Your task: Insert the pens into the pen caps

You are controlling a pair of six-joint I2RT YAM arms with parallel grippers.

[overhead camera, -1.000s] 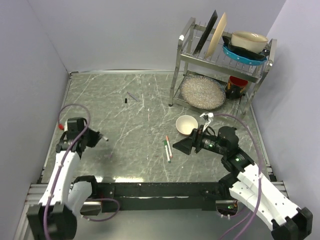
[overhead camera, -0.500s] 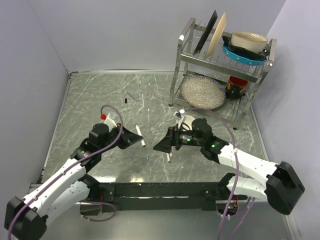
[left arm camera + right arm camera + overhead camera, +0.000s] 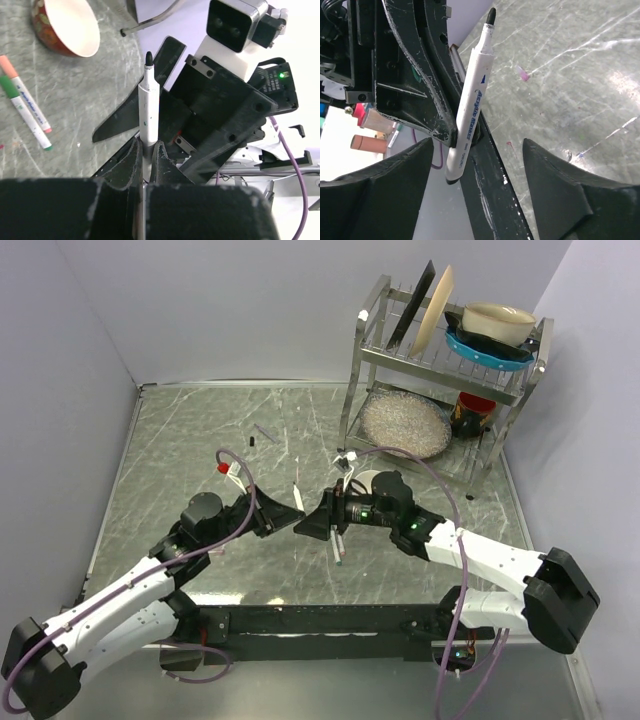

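Observation:
My left gripper point(image 3: 277, 517) is shut on a white-barrelled pen point(image 3: 298, 497) with an uncapped black tip, held up above the table's middle. The left wrist view shows the pen point(image 3: 147, 102) standing out of my shut gripper point(image 3: 146, 143). My right gripper point(image 3: 318, 522) is open and faces it closely. In the right wrist view the pen point(image 3: 471, 112) sits between my wide-open right gripper point(image 3: 477, 146). Two pens point(image 3: 337, 539), pink-ended and green-ended, lie on the table, also in the left wrist view point(image 3: 24, 102). A black cap point(image 3: 252, 441), a thin purplish pen point(image 3: 265, 433) and a pinkish cap point(image 3: 522, 74) lie apart.
A cream bowl point(image 3: 370, 480) stands just behind my right arm, also in the left wrist view point(image 3: 65, 25). A metal dish rack point(image 3: 440, 370) with plates and bowls stands at the back right. Grey walls close the table on three sides.
Both arms have swung in to the table's middle. My left gripper carried the pen from the left edge rightward; my right gripper moved left until it faces the pen.

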